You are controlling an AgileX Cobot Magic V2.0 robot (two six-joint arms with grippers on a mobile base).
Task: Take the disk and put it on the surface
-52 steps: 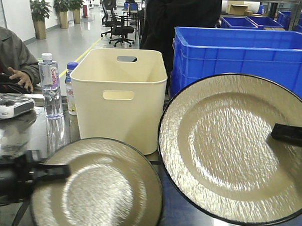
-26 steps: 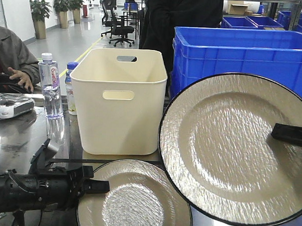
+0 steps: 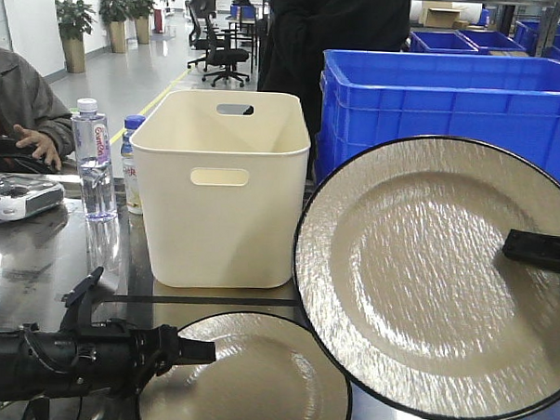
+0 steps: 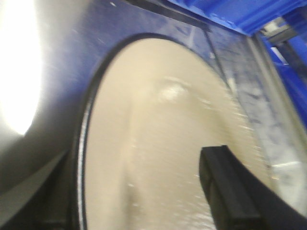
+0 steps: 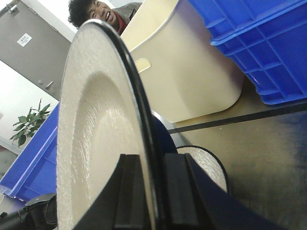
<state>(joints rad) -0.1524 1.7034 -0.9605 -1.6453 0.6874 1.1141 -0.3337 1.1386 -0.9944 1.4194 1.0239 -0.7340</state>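
- Potted plants point(image 3: 74, 20) and office chairs point(image 3: 222, 54) line the bright aisle behind a shiny dark grey metal tabletop point(image 3: 36, 264), which is crossed by a black tape line point(image 3: 165, 299).
- On the tabletop, a cream plastic bin point(image 3: 220, 198) with handle slots stands beside a large blue crate point(image 3: 434, 96); a water bottle point(image 3: 94, 160) is just left of the bin.
- A seated person point(image 3: 20, 106) rests a hand at the left edge, and a figure in black point(image 3: 335, 22) stands behind the bin.
- The right gripper point(image 5: 151, 160) holds a raised plate point(image 3: 417, 272), beige with a black rim, tilted on edge above the tabletop in front of the crate; its fingers point(image 5: 128, 191) are clamped on either face of the rim.
- A second plate point(image 3: 263, 381) of the same pattern lies flat on the tabletop in front of the bin, near the tape line.
- The left gripper point(image 3: 199, 351) reaches in from the left at this plate's rim, with one finger over the plate face. In the blurred wrist view its jaws appear parted, straddling the rim rather than pinching it.
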